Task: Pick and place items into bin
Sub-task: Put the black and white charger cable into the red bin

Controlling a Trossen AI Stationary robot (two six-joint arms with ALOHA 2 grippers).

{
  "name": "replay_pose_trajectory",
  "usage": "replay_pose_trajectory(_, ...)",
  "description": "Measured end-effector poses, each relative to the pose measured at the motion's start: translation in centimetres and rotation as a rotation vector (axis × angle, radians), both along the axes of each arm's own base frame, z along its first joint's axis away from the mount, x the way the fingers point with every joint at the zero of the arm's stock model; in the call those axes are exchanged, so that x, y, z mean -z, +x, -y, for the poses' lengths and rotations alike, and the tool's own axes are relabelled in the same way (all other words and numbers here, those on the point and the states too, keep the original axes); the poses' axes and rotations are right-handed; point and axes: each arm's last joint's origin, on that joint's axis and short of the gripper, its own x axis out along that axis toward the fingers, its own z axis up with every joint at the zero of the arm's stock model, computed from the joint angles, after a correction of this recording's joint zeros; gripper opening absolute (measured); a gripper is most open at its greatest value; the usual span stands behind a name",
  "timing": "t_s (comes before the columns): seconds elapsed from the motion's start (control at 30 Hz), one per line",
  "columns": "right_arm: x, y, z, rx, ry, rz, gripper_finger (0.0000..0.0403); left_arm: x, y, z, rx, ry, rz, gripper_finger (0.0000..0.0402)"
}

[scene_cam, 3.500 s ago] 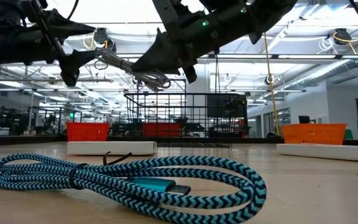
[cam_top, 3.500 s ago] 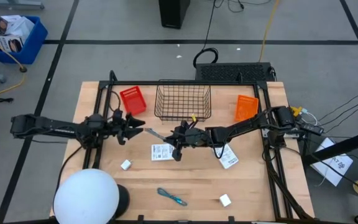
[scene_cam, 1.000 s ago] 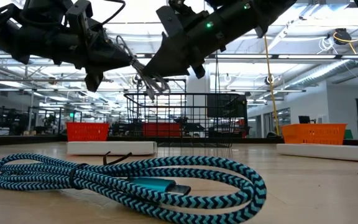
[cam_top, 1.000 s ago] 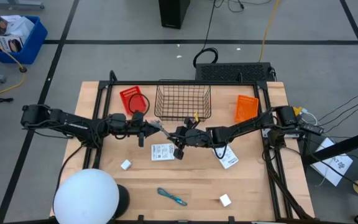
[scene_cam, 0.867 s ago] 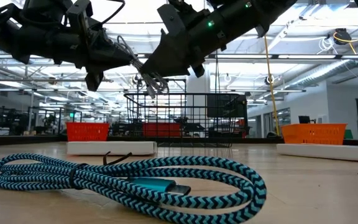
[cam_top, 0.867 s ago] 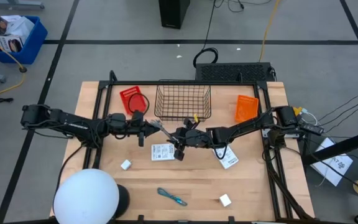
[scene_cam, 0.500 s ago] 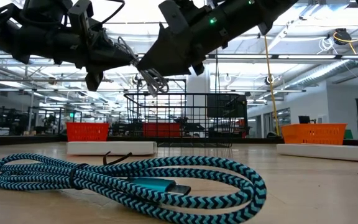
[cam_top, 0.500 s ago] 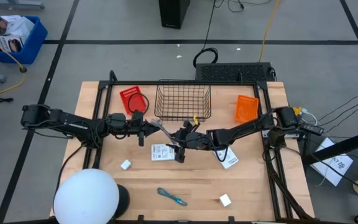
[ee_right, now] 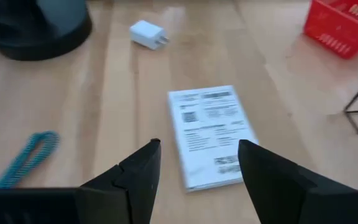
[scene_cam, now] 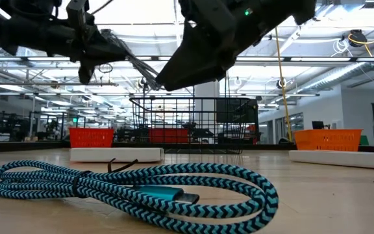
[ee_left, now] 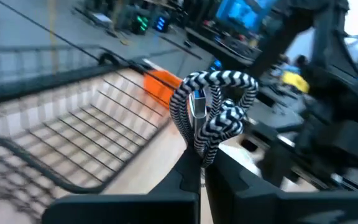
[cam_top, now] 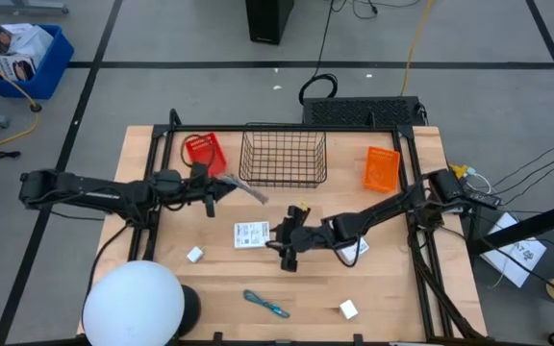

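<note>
My left gripper point(cam_top: 227, 183) is shut on a coiled black-and-white braided cable point(ee_left: 213, 112), held above the table by the near left corner of the black wire basket point(cam_top: 283, 157). My right gripper point(ee_right: 199, 148) hovers open over a flat white printed packet point(ee_right: 213, 134) at the table's middle, touching nothing. A second packet point(cam_top: 356, 249) lies partly under the right arm. Two small white cubes point(cam_top: 194, 255) point(cam_top: 348, 308) and a teal braided cable point(cam_top: 265, 305) lie on the near part of the table. My left gripper pinches one end of the cable coil point(ee_left: 199, 149) between its two fingers. The fingers come level from the table's left. The rest of the coil sticks out past the fingertips toward the right, lifted clear of the table.
A red bin point(cam_top: 204, 152) stands left of the wire basket and an orange bin point(cam_top: 383, 167) right of it. A white dome lamp point(cam_top: 133, 306) on a dark base fills the near left corner. Bare wood lies between the packets and the near edge.
My right gripper has let go of the cable coil and gone down and toward the near edge, over the packet. My left gripper has closed on the coil, taking it over, and has drawn back with it toward the table's left and far side.
</note>
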Motion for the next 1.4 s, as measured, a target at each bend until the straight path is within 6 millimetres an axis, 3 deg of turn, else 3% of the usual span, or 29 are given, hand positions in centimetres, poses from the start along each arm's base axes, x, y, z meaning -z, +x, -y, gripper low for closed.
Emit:
replay_pose_trajectory(0.33, 0.1, -1.2, -3.3, -0.068, 0.019, -0.015, 0.0205, -0.1, -3.8, -1.8, -0.244, -0.055, -0.098, 0.0007)
replay_pose_trajectory(0.57, 0.1, -1.5, -4.1, -0.091, 0.019, -0.015, 0.0205, -1.3, -5.6, -2.6, -0.274, -0.062, -0.003, 0.0006)
replay_pose_trajectory(0.9, 0.1, -1.5, -4.1, -0.095, 0.013, -0.016, 0.0201, -6.2, -8.3, -3.5, -0.464, -0.102, -0.161, 0.0006)
replay_pose_trajectory(1.1, 0.1, -1.5, -4.1, -0.095, 0.014, -0.014, 0.0197, -8.1, -8.7, -4.5, -0.557, -0.145, -0.309, 0.0014)
replay_pose_trajectory(1.4, 0.1, -1.4, -4.1, -0.093, 0.019, -0.011, 0.0196, -6.7, -7.5, -8.2, -0.642, -0.254, -0.488, 0.0019)
